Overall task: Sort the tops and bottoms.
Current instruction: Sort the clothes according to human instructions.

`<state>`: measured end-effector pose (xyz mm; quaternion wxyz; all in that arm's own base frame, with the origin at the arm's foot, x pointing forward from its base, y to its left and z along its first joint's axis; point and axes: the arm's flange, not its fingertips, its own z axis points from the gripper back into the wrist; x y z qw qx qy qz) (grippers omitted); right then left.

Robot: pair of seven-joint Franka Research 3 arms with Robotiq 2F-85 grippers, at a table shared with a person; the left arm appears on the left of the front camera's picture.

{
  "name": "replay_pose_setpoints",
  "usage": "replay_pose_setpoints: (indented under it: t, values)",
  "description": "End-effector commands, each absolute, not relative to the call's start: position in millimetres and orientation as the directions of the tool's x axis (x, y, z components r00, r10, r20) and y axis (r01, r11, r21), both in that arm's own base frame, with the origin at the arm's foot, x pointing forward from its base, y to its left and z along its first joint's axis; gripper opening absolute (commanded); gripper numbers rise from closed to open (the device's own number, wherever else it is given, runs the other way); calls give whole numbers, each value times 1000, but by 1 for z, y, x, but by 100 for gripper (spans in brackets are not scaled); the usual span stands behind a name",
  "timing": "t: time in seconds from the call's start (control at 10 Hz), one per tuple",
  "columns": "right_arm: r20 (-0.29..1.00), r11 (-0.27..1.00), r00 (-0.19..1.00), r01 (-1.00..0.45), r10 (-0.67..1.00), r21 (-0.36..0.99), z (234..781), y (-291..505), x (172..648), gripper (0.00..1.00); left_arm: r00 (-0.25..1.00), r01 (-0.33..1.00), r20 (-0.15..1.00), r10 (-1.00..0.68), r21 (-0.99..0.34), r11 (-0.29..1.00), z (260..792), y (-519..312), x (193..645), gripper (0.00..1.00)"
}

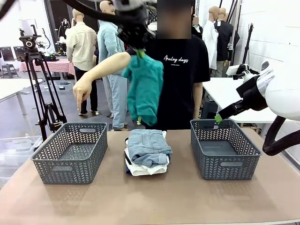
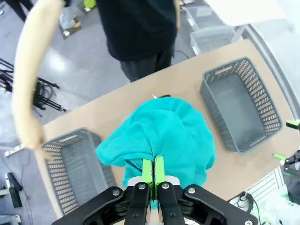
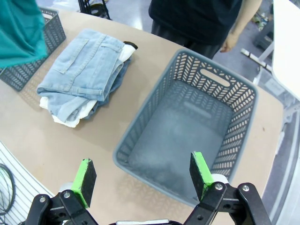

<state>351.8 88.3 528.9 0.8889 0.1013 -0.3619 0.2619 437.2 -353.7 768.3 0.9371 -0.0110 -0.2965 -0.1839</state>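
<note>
front view shows the teal top (image 1: 144,89) hanging high in the air over the middle of the bench (image 1: 154,201), in front of the person. the left claw (image 2: 153,161) is pressed together, pinching a bunch of the cloth at its upper end. i think the top is soft, light and floppy, since it droops in loose folds. a pinch on a thick bunch looks safer than one on a thin edge. the bottoms (image 1: 149,150) lie in a folded pile on the bench between the left basket (image 1: 70,173) and the right basket (image 1: 225,168). the pale-blue denim (image 3: 84,65) is on top and the white one (image 1: 140,169) is near the bottom. denim looks thicker and heavier, so i would grab a folded edge. the person's hand (image 1: 83,91) points down above the left basket. left wrist view looks straight down and shows the top covering the pile, with a basket on each side. right wrist view shows the right claw (image 3: 141,159) spread wide, holding nothing, above the empty right basket.
</note>
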Motion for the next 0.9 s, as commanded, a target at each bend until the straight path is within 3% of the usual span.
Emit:
replay_pose_setpoints:
  t: [0.0,0.2,0.5,0.7,0.8]
  values:
    - [700,837,597,-547,391,-1,527,88,353,100,782,247,554,-286,147,958,774,-309,420,0]
    - [700,837,597,-547,391,-1,527,88,353,100,825,86,541,-161,161,983,766,-259,423,0]
    - [700,837,597,-547,391,-1,527,88,353,100,780,-163,625,24,166,973,732,-173,426,0]
    - [700,837,597,-547,391,-1,527,88,353,100,792,-245,600,111,146,958,707,-138,429,0]
    - [700,837,597,-547,391,-1,527,88,353,100,777,-385,593,210,184,905,709,-142,427,0]
